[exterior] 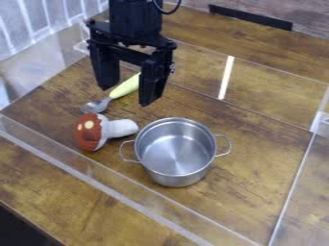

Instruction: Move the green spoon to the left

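The black claw [129, 85] hangs pointing down with its jaws spread wide and nothing grasped, straddling the green spoon [118, 91], which lies on the wooden bench [257, 77] with its silver bowl toward the left. Nearer the camera, a red-capped toy mushroom [96, 131] lies on its side just beside an empty steel pot [176, 151].

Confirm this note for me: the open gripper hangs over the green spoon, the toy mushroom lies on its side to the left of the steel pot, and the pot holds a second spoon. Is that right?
Not quite. The steel pot is empty; the camera view shows only its bare metal bottom. The rest holds: the open gripper hangs over the green spoon, and the toy mushroom lies on its side to the left of the pot.
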